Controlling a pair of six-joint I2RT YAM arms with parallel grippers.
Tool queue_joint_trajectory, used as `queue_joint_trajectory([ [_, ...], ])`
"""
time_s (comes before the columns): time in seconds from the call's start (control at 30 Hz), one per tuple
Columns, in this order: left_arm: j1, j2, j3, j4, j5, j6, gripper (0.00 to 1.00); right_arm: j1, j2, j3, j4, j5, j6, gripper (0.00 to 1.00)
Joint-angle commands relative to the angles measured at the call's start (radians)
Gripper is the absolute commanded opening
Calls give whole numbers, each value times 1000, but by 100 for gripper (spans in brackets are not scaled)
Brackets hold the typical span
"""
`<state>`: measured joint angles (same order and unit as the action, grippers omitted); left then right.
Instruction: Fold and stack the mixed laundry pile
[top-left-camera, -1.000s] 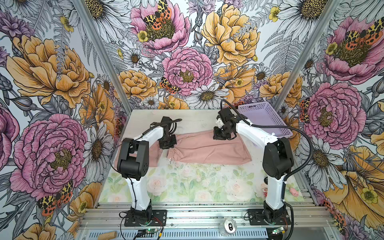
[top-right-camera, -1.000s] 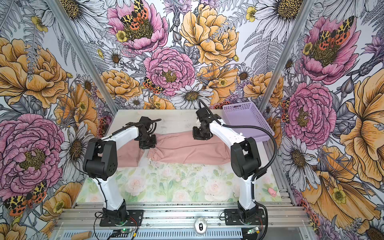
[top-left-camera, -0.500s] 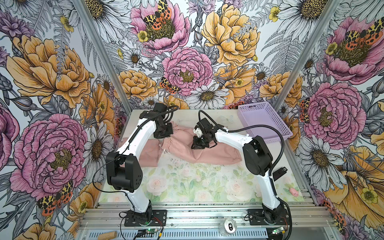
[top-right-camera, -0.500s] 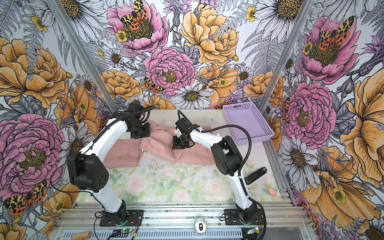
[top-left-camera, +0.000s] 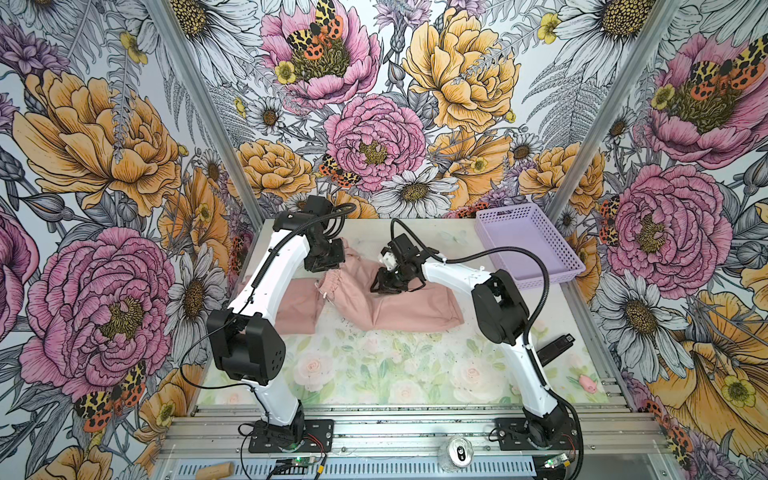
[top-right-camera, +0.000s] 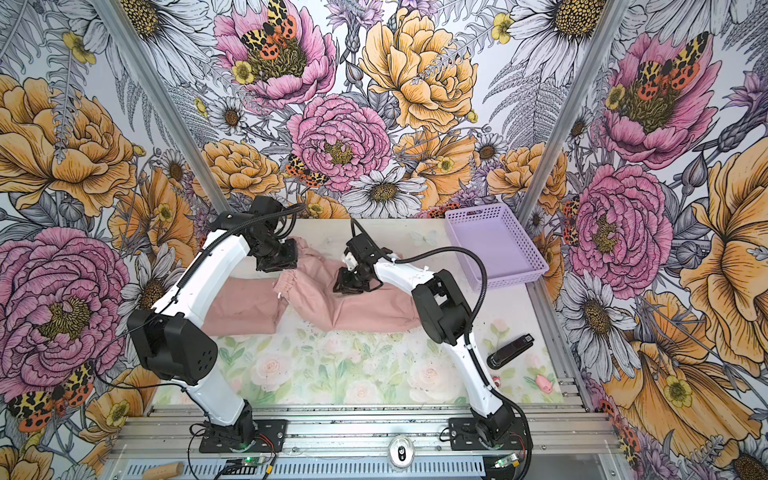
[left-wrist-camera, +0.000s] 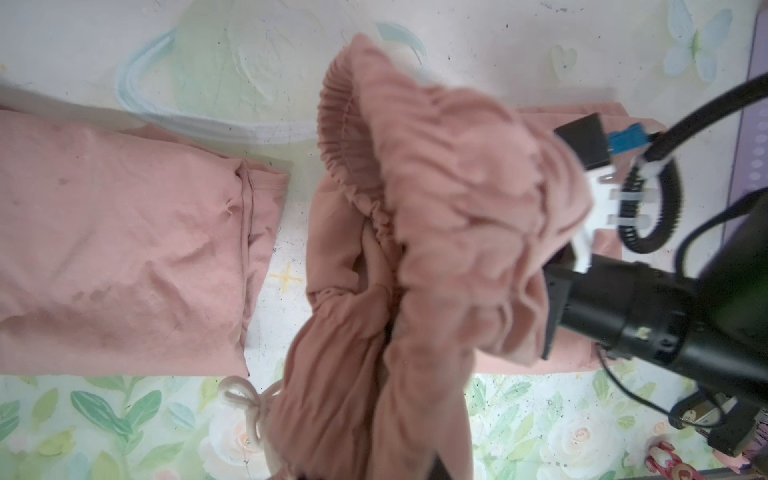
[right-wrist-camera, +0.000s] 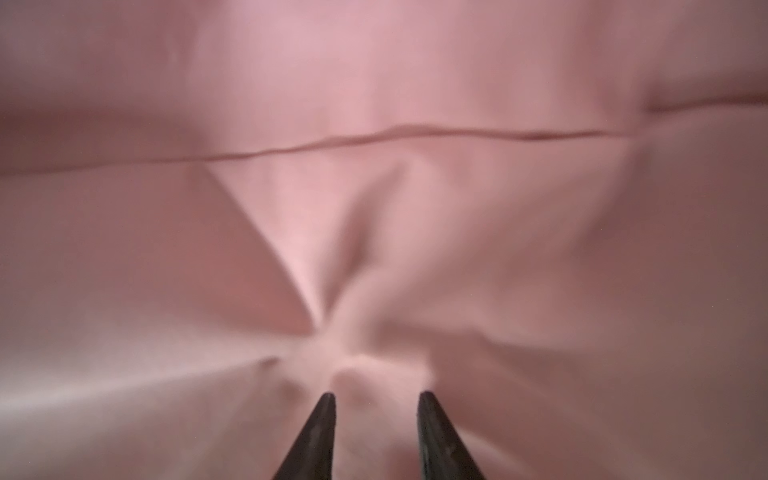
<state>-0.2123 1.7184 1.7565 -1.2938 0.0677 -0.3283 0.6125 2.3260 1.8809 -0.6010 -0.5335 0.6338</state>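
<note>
The dusty-pink shorts with a gathered drawstring waistband (top-left-camera: 374, 299) lie across the middle of the floral-printed table (top-left-camera: 374, 365), toward its far side. 1 leg is stretched flat toward the right arm. The left hand (top-left-camera: 326, 266) is clenched on the waistband end and holds it raised off the table. In the left wrist view the gathered cloth bunches up toward the camera and hides the fingers. The white drawstring (left-wrist-camera: 245, 399) dangles there, knotted, over the table.

The right hand (top-left-camera: 390, 286) is down on the middle of the shorts. In the right wrist view its 2 dark fingertips (right-wrist-camera: 326, 415) stand apart, with a small pucker of pink cloth just ahead of them. The cloth is pinched between them.

A 2nd dusty-pink garment, folded into a flat rectangle (top-left-camera: 297, 307), lies just beside the shorts on the left, partly under the left arm. In the left wrist view a narrow strip of table shows between the 2.

A lavender perforated plastic basket (top-left-camera: 528, 249) sits at the far right corner, apart from the clothes. Near the table's right edge lie a black oblong gadget (top-right-camera: 511, 351) and a small pink figure (top-right-camera: 544, 383).
</note>
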Motion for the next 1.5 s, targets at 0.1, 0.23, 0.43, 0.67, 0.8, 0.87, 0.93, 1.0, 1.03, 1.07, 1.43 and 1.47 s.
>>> queue_joint_trajectory([
  [0.1, -15, -14, 48, -20, 53, -72, 0, -154, -213, -174, -134, -11, -167, 45],
  [0.23, -42, 5, 77, -19, 71, -110, 0, -205, -260, -261, -195, 15, -240, 45],
  [0.43, -107, 52, 137, -20, 99, -181, 0, -218, -220, -308, -196, 63, -277, 43],
  [0.67, -186, 146, 228, -18, 114, -268, 0, -220, -168, -339, -191, 111, -300, 42],
  [0.8, -221, 192, 269, -16, 110, -309, 0, -221, -160, -356, -183, 119, -305, 43],
  [0.87, -239, 219, 294, -16, 107, -331, 0, -221, -155, -363, -174, 118, -303, 43],
  [0.93, -259, 253, 327, -15, 108, -355, 0, -221, -150, -371, -162, 112, -301, 43],
  [1.0, -276, 288, 365, -15, 110, -377, 0, -221, -148, -379, -153, 110, -298, 42],
  [1.03, -287, 307, 389, -15, 111, -387, 0, -221, -146, -383, -147, 108, -298, 42],
  [1.07, -296, 323, 406, -15, 112, -395, 0, -221, -144, -385, -143, 107, -297, 42],
  [1.43, -399, 546, 650, -15, 135, -469, 0, -221, -138, -418, -103, 98, -290, 42],
  [1.47, -408, 562, 662, -15, 135, -467, 0, -221, -139, -421, -99, 98, -288, 42],
])
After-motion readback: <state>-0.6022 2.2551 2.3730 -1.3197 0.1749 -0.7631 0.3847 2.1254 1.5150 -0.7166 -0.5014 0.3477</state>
